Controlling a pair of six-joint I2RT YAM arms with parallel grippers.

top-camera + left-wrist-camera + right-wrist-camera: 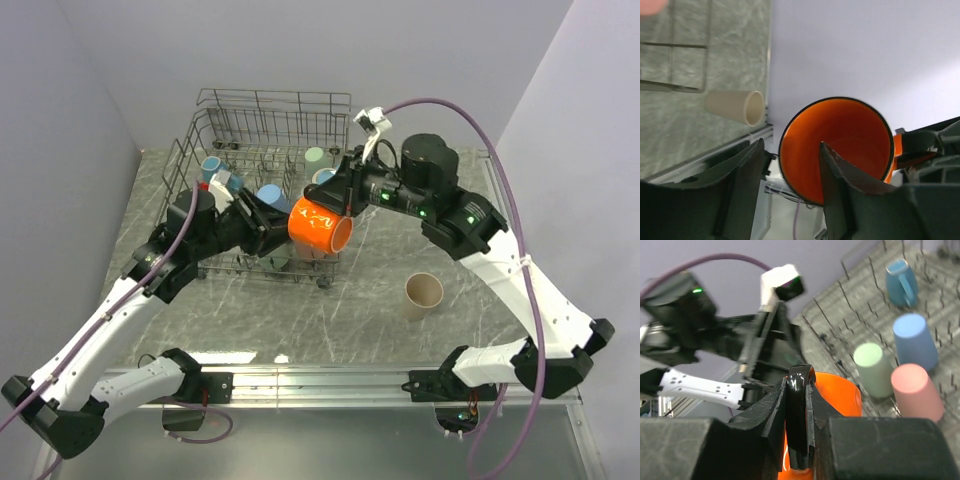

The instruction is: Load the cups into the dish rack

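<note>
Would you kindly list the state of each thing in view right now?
orange mug: held, tipped sideways.
right gripper: shut on mug's handle.
left gripper: open, astride the mug's rim.
beige cup: upright on table.
pink cup: mouth down in dish rack.
green cup: mouth down too.

Orange mug [842,395] partly hidden behind L gripper; pink blob [650,6] cut off at corner, too blurry to ID.

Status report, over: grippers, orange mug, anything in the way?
Right gripper shut on mug handle. Left gripper open, one finger inside mug. Mug over rack, near corner. Left finger in the way.
</note>
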